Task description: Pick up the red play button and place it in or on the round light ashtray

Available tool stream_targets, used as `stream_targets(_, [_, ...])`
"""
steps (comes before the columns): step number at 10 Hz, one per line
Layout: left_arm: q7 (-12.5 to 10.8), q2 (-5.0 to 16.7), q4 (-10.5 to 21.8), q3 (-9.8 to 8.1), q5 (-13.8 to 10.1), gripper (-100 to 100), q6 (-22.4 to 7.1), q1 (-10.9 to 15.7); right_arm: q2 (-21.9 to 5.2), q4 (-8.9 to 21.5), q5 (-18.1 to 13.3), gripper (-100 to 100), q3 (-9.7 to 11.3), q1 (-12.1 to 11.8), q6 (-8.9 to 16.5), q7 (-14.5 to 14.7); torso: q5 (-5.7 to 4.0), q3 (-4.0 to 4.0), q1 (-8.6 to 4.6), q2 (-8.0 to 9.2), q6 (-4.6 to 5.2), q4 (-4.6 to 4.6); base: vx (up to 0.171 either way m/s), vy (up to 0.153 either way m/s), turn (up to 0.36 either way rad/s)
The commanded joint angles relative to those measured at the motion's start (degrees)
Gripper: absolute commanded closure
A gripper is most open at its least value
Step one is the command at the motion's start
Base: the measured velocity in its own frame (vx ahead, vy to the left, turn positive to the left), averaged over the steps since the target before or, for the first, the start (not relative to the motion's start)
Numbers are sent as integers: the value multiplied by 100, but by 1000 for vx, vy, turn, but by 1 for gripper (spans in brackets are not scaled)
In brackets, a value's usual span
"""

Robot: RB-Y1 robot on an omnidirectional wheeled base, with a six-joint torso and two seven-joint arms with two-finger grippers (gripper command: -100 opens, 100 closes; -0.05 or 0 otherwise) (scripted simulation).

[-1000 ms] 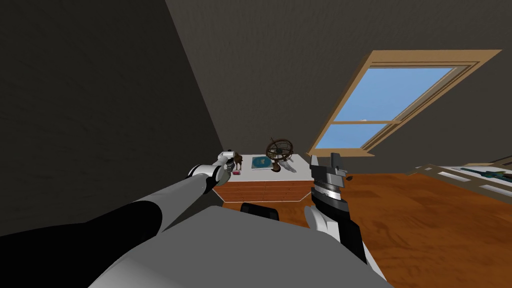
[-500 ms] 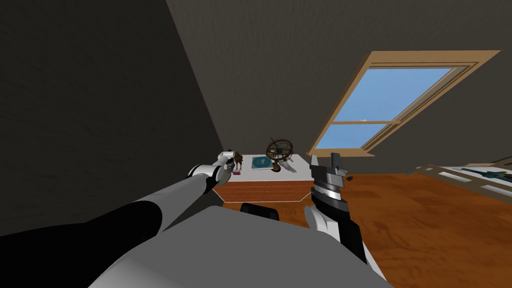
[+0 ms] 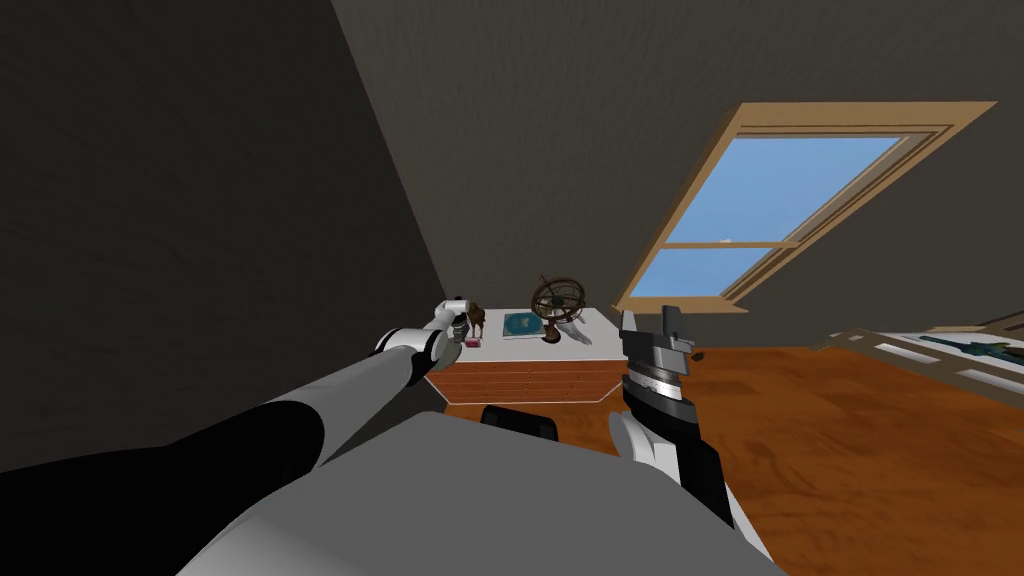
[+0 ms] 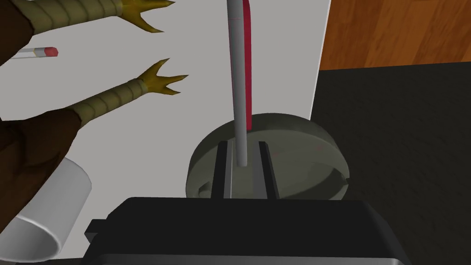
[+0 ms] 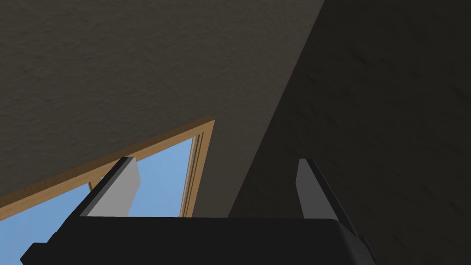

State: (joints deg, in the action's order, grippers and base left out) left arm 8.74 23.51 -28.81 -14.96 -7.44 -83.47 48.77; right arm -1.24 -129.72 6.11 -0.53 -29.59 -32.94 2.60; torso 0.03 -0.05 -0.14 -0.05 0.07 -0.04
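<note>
A bench (image 3: 530,380) with a white top and wooden drawer fronts is standing by the dark wall. It is carrying a brown ringed globe (image 3: 558,298), a blue book (image 3: 520,324) and a brown bird figure (image 4: 27,152) with yellow clawed legs. The left pincer (image 4: 240,46) is reaching over the bench's corner, its blades drawn together and clamping the red play button (image 4: 249,64), which is standing edge-on between the two blades. Just beneath, the round grey ashtray (image 4: 299,152) is sitting at the bench's edge, and I cannot tell whether the button is touching it. A white cup (image 4: 50,211) is lying beside the bird, with a pencil (image 4: 34,52) farther off. The right pincer (image 5: 217,161) is hovering beside the bench, blades apart.
</note>
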Motion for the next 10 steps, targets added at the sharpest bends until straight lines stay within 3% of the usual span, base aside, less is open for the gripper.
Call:
stream_targets(1, [29,105,-63,23,46,100,-173,86,0,0,0,0,0,0,0,0,0,0,0,0,0,0,-15,19,12])
stream_targets(10, [168,614,-359,148,281,100,-988,488,0,0,0,0,0,0,0,0,1,11,22,17,-8,5,-26,39,15])
